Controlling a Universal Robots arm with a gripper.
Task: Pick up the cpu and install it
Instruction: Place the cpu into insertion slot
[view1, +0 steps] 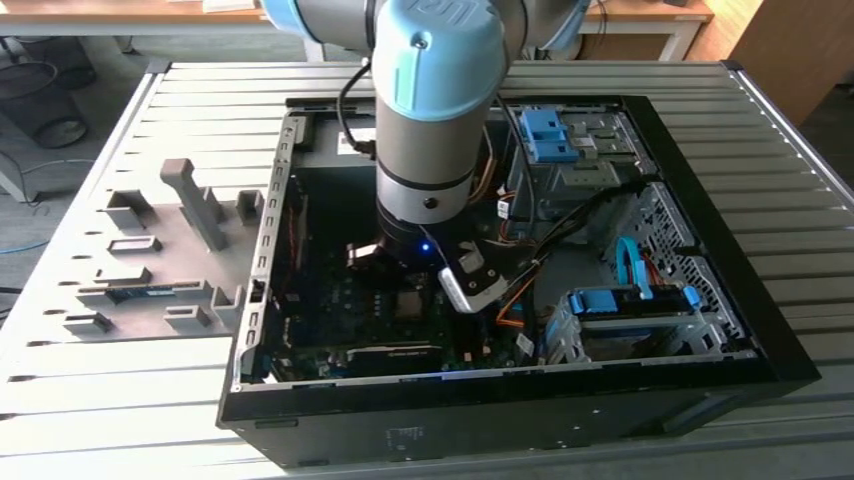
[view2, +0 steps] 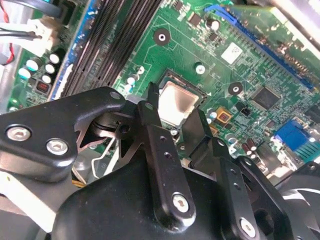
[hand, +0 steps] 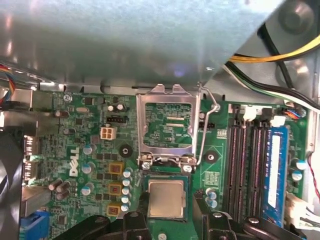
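The cpu (hand: 166, 199), a square silver chip, lies flat in its socket on the green motherboard (hand: 75, 150) in both wrist views; its lid also shows as cpu (view2: 176, 102). My gripper (view2: 175, 107) holds it, the two black fingers (view2: 150, 115) closed on either side of the chip. The socket's metal load plate (hand: 165, 125) is swung up and its lever (hand: 207, 130) is raised. In the exterior view the arm (view1: 427, 150) reaches down into the open computer case (view1: 721, 340).
Black memory slots (hand: 245, 165) and a blue one run beside the socket. Yellow and black cables (hand: 270, 55) hang nearby. Blue drive cages (view1: 627, 300) fill the case at the exterior view's right. A grey parts fixture (view1: 160, 260) lies on the slatted table at the left.
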